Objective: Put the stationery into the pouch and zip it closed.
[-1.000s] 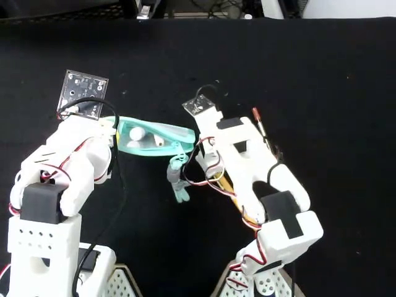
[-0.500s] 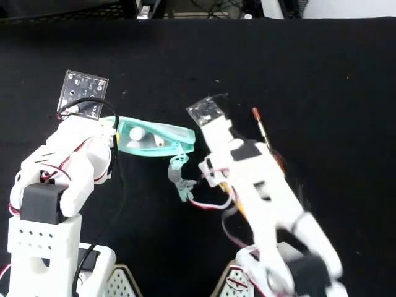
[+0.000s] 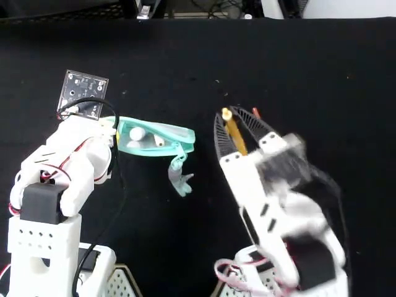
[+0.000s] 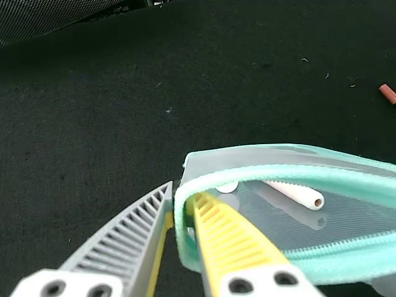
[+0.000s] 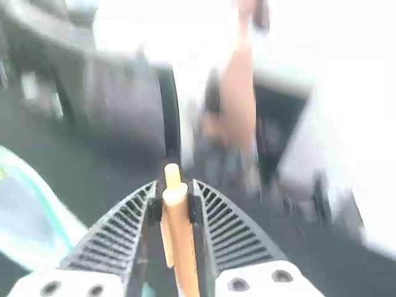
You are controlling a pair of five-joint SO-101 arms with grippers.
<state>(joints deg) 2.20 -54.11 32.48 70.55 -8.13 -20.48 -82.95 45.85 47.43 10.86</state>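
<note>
left gripper (image 4: 184,195) is pinched onto the rim of the soft see-through mint-green zip pouch (image 4: 297,204), one finger inside its mouth. floppy plastic, i'd guess it sags without that hold. right gripper (image 5: 174,185) is clamped round a stiff, light, slim yellow pencil (image 5: 179,241) poking past its tips, with the pouch off to one side. the pencil's back end is hidden between the fingers, and the pouch's far end is cut off.

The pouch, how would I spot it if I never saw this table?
Look at the black table, then the left arm's tool. The pouch lies at its tip, one end pinched in it. It is the only see-through mint-green thing, with white sticks inside.
</note>
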